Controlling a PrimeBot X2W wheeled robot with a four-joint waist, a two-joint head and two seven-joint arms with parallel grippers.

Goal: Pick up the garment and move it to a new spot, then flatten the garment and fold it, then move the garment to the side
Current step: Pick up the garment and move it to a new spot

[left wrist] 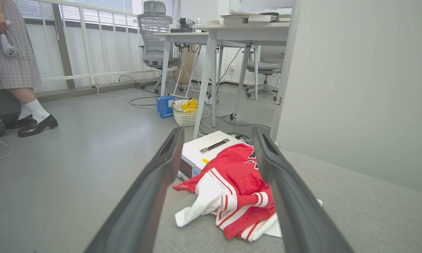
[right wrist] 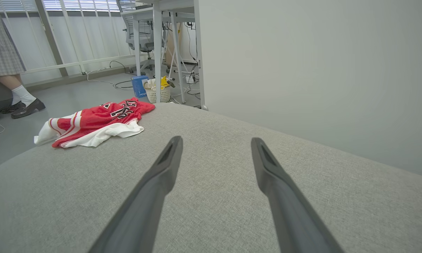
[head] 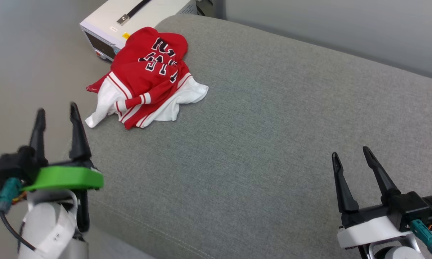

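2 wide open, empty grippers: left gripper [head: 57, 108] and right gripper [head: 350, 151]. the garment [head: 147, 75] lies bunched at the far corner of the cushion [head: 273, 144]; best grab a thick fold.

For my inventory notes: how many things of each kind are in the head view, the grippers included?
Shirt: 1
White box: 1
Grey cushion: 1
Grippers: 2, left gripper and right gripper
Total: 5
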